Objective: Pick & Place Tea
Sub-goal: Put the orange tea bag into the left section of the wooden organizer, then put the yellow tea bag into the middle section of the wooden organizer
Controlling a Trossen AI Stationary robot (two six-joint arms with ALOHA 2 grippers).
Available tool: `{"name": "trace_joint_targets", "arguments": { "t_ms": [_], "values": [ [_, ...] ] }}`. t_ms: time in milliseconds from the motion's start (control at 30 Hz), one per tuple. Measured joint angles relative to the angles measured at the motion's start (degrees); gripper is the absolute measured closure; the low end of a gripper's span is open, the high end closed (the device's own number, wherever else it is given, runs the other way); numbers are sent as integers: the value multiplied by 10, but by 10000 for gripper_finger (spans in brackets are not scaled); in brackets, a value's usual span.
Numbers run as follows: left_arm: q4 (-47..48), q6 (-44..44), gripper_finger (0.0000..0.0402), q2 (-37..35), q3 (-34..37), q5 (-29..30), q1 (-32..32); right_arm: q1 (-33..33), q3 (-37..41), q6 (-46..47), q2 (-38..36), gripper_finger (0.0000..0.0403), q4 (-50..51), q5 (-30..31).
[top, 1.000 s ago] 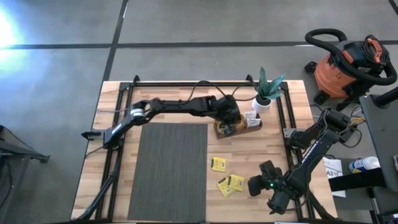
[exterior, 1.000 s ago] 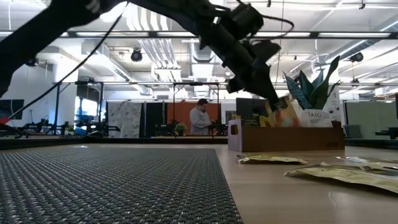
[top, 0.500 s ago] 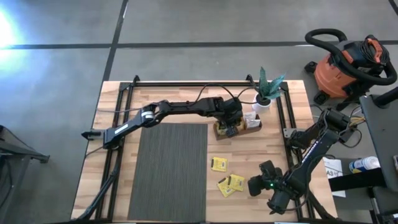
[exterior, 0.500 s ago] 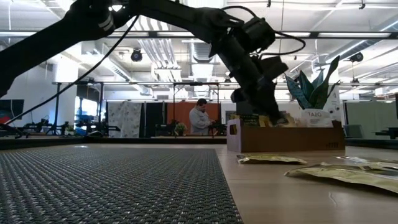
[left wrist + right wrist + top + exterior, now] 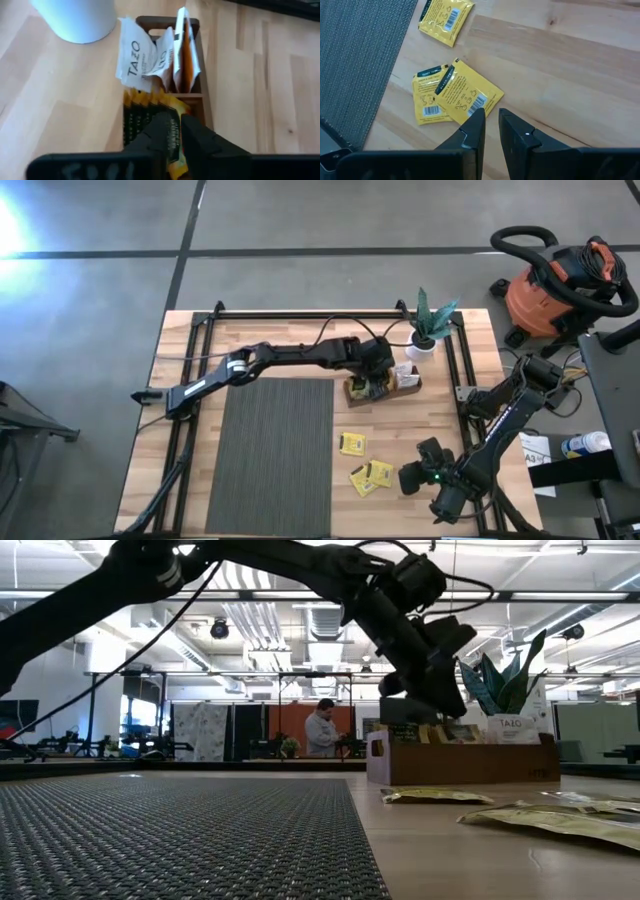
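A brown wooden tray stands at the table's far middle, beside a potted plant. It holds upright sachets: white ones, an orange one and yellow ones. My left gripper is over the tray's middle, slanting down, shut on a yellow tea sachet. Three more yellow sachets lie flat on the wood at the near right. My right gripper hangs just above them, shut and touching nothing. My left gripper pinches the yellow sachet's upper part between its two fingers. The fingers come slanting down from the table's left. The sachet stands on edge among the other yellow sachets, its lower part down in the tray's compartment.
A grey woven mat covers the table's middle left. The plant's white pot stands right behind the tray. A black frame runs along the far edge and both sides. An orange shop vacuum stands off the table.
My left gripper has gone a little toward the table's right edge and down, over the tray. The yellow sachet it carries has sunk from above the tray's rim into the compartment among the others. My right gripper has kept still.
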State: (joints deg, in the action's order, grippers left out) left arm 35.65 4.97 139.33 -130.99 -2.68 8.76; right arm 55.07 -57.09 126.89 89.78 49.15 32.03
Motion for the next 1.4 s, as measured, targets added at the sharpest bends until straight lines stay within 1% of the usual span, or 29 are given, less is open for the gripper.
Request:
{"name": "trace_joint_targets", "arguments": {
  "t_ms": [200,367,533,600,667,733,867,967,1067,1133,1233,1300,1400],
  "values": [
    [21,1,318,-11,-3,21,-7,0,1,-4,0,349,0,-1],
    [82,17,312,-50,-7,32,-18,0,2,-4,0,349,-2,-4],
    [105,9,312,-120,18,28,-68,0,2,-4,0,349,-8,-5],
    [109,4,312,-148,47,28,-96,-3,5,-9,0,349,-21,-5],
    [103,2,312,-176,93,34,-126,-8,13,-22,0,349,-53,-6],
    [69,26,312,-204,163,39,-153,-17,29,-54,0,349,-110,-7],
    [-72,127,312,-267,348,39,-194,-47,63,-125,0,349,-223,-8],
    [-193,224,312,-320,474,42,-205,-73,71,-161,0,349,-241,-8],
    [-296,296,312,-364,575,46,-206,-102,70,-201,-1,349,-243,-22],
    [-326,339,312,-377,629,54,-206,-127,69,-246,-1,349,-252,-56],
    [-345,406,312,-383,692,66,-203,-172,68,-335,3,349,-284,-114],
    [-369,445,312,-383,720,67,-201,-197,69,-366,8,349,-287,-120],
    [-406,486,312,-378,749,69,-201,-230,77,-373,12,349,-283,-120]
  ]
}}
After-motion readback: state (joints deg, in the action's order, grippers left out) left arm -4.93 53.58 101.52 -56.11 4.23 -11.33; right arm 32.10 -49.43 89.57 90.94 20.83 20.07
